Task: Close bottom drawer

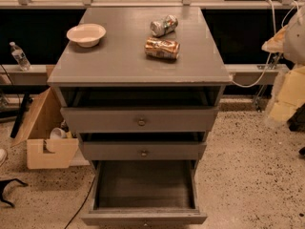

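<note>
Three drawers stand open on the grey cabinet (138, 63). Nearest, at the bottom centre of the frame, is the bottom drawer (143, 217). It is pulled out much farther than the others, its deep dark box shows nothing inside, and its flat front lies almost at the lower edge. It is still wide open, so the closing looks not yet begun.

Above it, the middle drawer (143, 150) and the top drawer (140, 119) each gape only a little, so neither blocks a push on the lowest front.

At the right edge, about mid-height, a pale blurred shape is probably the gripper (286, 92) on its arm. It is well apart from the drawer front, touching nothing, and whether it is wide or narrow I cannot tell. The next move likely means bringing it down to the middle of that front and pushing straight in, since an off-centre push could skew the box on its runners.

At left, a cardboard box (47, 137) sits on the floor beside the cabinet. Farther back, a bowl (86, 34) and two cans (162, 48) on their sides rest on the top, where a hard shove might roll them.
</note>
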Robot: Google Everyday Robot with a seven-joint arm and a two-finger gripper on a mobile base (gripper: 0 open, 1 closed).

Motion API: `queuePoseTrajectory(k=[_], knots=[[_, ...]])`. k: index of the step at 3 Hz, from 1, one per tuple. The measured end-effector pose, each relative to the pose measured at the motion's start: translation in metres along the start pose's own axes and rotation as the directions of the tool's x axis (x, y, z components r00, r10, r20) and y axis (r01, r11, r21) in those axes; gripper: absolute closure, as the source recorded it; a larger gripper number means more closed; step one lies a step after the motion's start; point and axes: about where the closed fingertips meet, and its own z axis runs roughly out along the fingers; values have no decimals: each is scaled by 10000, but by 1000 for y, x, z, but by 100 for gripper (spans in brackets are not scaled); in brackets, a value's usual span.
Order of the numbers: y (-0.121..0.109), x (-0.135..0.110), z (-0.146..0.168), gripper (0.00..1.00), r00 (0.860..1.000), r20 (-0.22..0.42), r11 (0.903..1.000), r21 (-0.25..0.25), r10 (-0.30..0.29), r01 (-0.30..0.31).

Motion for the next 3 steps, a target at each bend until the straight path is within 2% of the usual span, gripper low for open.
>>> queuePoseTrajectory(k=[1,2,3], knots=[[0,0,0,0,10000,2,10000,-3,3,-3],[14,-5,44,0,9968,368,9954,-663,713,-688],[43,-22,133,0,9677,908,9577,-1915,2352,-2148]])
